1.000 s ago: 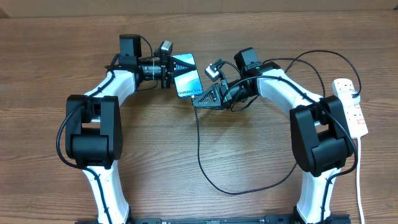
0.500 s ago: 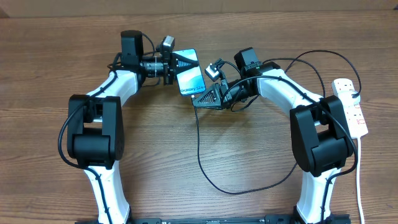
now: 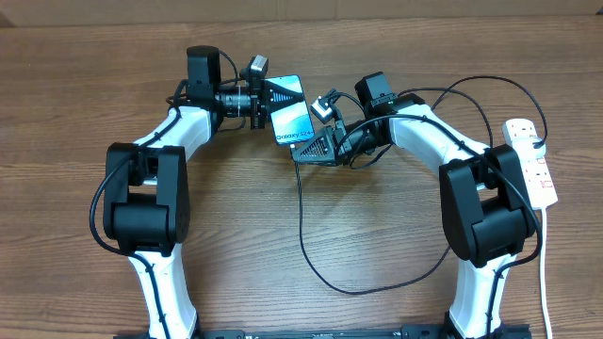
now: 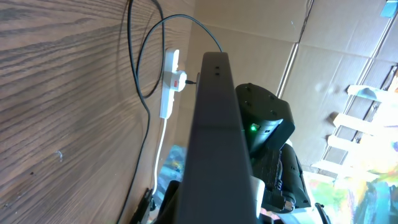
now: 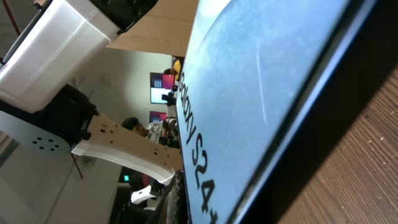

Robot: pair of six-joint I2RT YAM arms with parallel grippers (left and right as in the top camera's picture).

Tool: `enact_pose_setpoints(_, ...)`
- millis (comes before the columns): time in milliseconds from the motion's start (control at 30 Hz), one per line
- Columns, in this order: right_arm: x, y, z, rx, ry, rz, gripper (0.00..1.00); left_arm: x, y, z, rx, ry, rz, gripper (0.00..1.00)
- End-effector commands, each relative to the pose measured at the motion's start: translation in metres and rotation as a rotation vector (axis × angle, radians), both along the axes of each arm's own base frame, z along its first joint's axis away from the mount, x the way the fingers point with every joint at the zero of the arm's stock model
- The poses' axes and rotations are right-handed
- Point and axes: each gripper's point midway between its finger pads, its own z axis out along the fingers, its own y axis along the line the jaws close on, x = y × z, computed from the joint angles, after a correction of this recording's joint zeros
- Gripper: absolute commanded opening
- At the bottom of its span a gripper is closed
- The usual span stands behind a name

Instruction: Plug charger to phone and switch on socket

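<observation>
My left claw (image 3: 273,97) is clamped on the slim teal-screened phone (image 3: 292,124), which is raised off the counter. The right claw (image 3: 303,153) is closed on the thin black charger cable (image 3: 311,259) at the phone's lower edge. I can't confirm the plug is in. The white red-switched power strip (image 3: 533,162) lies untouched, far right.

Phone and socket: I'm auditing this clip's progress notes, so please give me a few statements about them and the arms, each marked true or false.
1. The left gripper is shut on the phone. True.
2. The phone's screen is dark. False: it is lit light blue, with dark text at one end.
3. The socket lies next to the left arm. False: it lies at the far right of the table, beside the right arm.
4. The charger runs from the right gripper in a loose loop across the table. True.
</observation>
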Motion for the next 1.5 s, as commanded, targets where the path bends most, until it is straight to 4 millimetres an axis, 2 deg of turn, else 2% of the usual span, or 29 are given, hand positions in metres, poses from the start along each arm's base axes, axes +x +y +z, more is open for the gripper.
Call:
enact_pose_setpoints(0, 0.0023, -0.0007, 0.0016, 0.016, 0.002, -0.001, 0.04, -0.0075, -0.0051, 0.0277, -0.037, -0.053, -0.05, 0.04)
enact_pose_setpoints(267, 0.0054, -0.0054, 0.0062, 0.042, 0.01, -0.009, 0.04, -0.0068, -0.0051, 0.0271, -0.034, -0.062, -0.047, 0.04)
enact_pose_setpoints(733, 0.0083, -0.0081, 0.0027, 0.022, 0.006, -0.022, 0.04, -0.0073, -0.0051, 0.0276, -0.036, -0.059, -0.05, 0.04)
enact_pose_setpoints(933, 0.0081, -0.0082, 0.0026, 0.021, 0.008, -0.022, 0.04, -0.0118, -0.0053, 0.0307, -0.055, -0.048, -0.074, 0.04)
enact_pose_setpoints(1467, 0.0043, -0.0093, 0.0021, 0.008, 0.052, -0.022, 0.04, -0.009, -0.0047, 0.0288, -0.045, -0.049, -0.059, 0.04)
